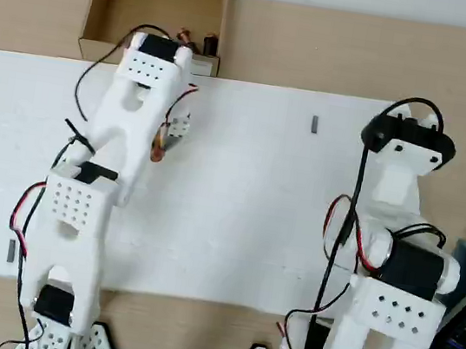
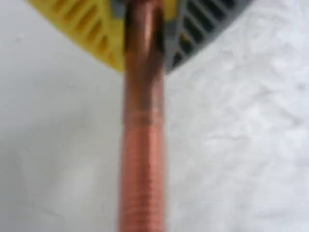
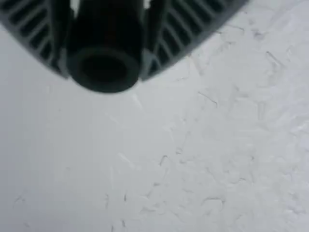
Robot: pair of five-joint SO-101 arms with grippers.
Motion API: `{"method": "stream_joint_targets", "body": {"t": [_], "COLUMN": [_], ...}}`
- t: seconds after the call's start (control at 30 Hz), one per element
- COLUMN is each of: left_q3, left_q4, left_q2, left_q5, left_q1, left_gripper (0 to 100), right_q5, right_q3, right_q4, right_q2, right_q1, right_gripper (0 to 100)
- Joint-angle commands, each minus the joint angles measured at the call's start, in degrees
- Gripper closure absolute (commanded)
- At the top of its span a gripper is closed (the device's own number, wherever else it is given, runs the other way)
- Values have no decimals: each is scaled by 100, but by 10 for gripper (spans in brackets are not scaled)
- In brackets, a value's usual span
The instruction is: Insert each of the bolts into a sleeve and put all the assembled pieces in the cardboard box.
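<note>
High view, left to right: a small grey piece (image 1: 11,250), too small to identify, lies at the left edge of the white mat (image 1: 234,227). The left arm stretches toward the mat's far-left corner, where the cardboard box (image 1: 92,9) stands on the tabletop, with copper-and-dark pieces (image 1: 196,42) in its near right corner. The left gripper (image 2: 144,67) pinches a copper bolt (image 2: 142,159) between yellow and grey jaws, threaded end pointing out over the mat. Another small grey piece lies near the far edge, right of centre. At the right side, the right gripper (image 3: 105,72) clamps a dark sleeve (image 3: 104,48), open bore facing outward. The step in hand appears to be mating. The next move calls for bringing the arms, now well apart, together and lining the bolt's tip up with the bore. The grey piece near the far edge looks unlikely to obstruct.
</note>
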Motion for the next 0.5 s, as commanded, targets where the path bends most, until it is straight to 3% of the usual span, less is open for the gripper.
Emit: {"method": "stream_joint_targets", "body": {"t": [0.0, 0.47], "left_q3": [-290, -149], "left_q4": [70, 70], "left_q2": [-708, -1490], "left_q5": [404, 2919], "left_q1": [-273, -1873], "left_gripper": [998, 998], "right_q5": [62, 62], "right_q3": [-13, -13], "right_q4": [-132, -105], "right_q2": [-180, -171], "right_q1": [40, 13], "right_gripper": [989, 989]}}
